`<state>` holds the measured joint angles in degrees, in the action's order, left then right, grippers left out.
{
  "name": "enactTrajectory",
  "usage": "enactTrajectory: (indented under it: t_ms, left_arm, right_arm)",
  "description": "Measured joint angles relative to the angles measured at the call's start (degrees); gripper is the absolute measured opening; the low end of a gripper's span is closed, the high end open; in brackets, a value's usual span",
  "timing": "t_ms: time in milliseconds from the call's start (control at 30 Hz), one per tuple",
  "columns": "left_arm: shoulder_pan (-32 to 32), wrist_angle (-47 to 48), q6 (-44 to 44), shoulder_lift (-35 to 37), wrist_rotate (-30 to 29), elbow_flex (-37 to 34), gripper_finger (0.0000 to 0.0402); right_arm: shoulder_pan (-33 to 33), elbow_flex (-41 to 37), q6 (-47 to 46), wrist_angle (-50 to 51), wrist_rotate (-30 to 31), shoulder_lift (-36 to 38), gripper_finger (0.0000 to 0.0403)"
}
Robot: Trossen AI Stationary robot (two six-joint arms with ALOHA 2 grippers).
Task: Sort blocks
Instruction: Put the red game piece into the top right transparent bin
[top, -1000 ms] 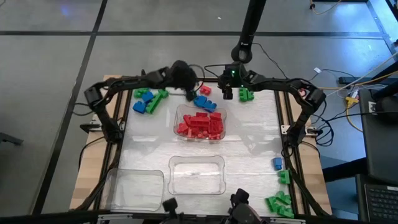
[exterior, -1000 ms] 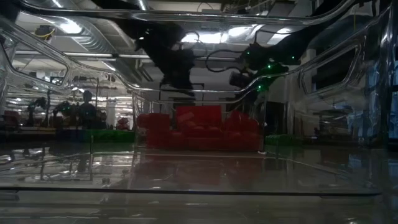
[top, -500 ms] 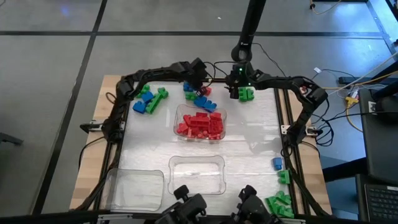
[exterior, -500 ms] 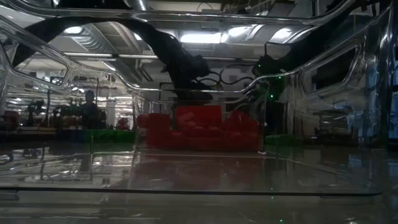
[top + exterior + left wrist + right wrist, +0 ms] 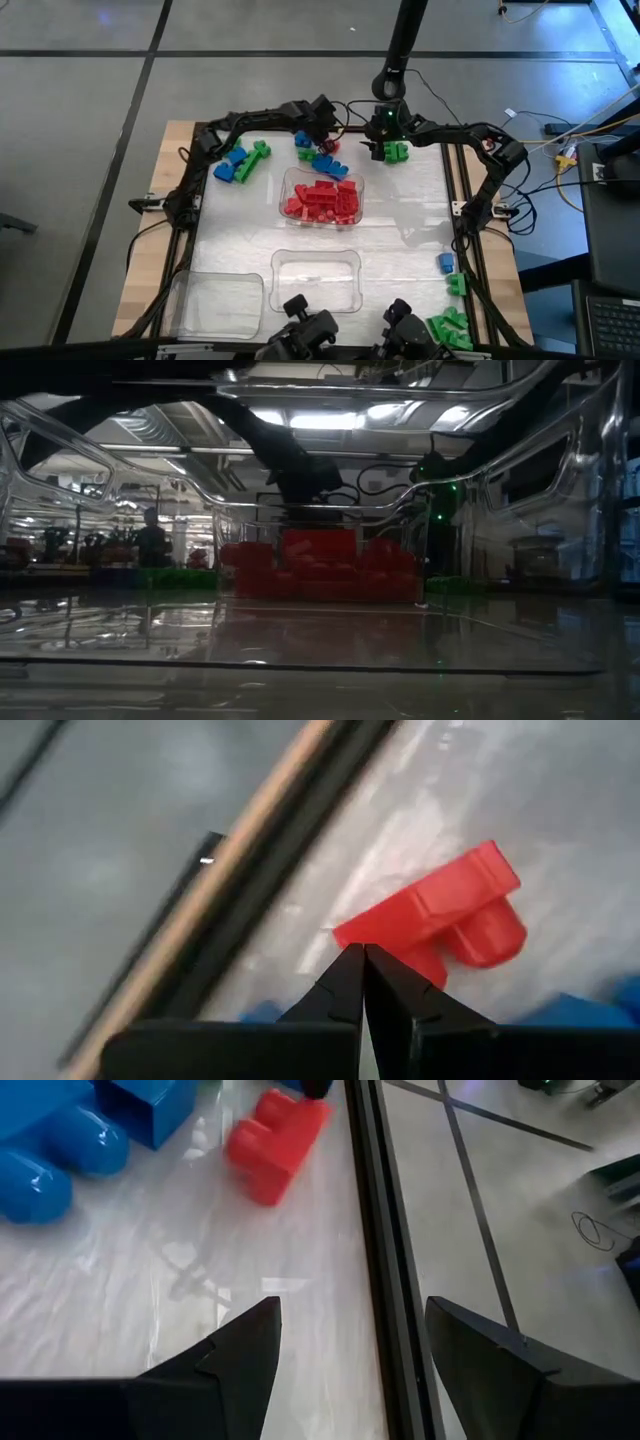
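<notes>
Dozens of blocks (image 5: 320, 198) (mostly red) on white table (image 5: 400, 215).

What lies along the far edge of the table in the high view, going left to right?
Blue and green blocks → left hand → loose red block → right hand → green block.
</notes>
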<state>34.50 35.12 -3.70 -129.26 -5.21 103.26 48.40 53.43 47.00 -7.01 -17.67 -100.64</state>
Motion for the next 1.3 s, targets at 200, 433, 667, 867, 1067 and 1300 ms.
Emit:
enactTrajectory:
  t_ms: [200,433,667,867,1067,1300]
  left_arm:
    - [0.16,5.48,-2.7,-1.74,-2.93,2.82,0.0001]
    - [0.45,2.01,-9.23,-3.29,-4.68,2.77,0.0001]
    - [-0.22,-2.4,-18.03,-3.83,-2.64,2.8,0.0001]
    - [-1.61,-5.25,-30.35,-4.49,2.51,2.8,0.0001]
    - [-3.42,-7.94,-37.4,-4.49,6.5,2.8,0.0001]
    - [-3.78,-8.75,-40.38,-4.47,6.36,2.8,0.0001]
  right_arm:
    - [0.0,0.0,0.0,0.42,-0.57,0.0,0.0248]
    - [-0.04,0.0,0.0,0.11,-1.07,0.0,0.0248]
    - [-0.04,0.02,0.0,0.21,-1.25,0.0,0.0248]
    - [-0.04,0.02,0.02,0.2,-1.51,0.0,0.0248]
    - [-0.04,0.02,0.02,0.22,-1.51,-0.02,0.0248]
    - [0.02,0.04,0.81,5.05,-2.43,1.0,0.0248]
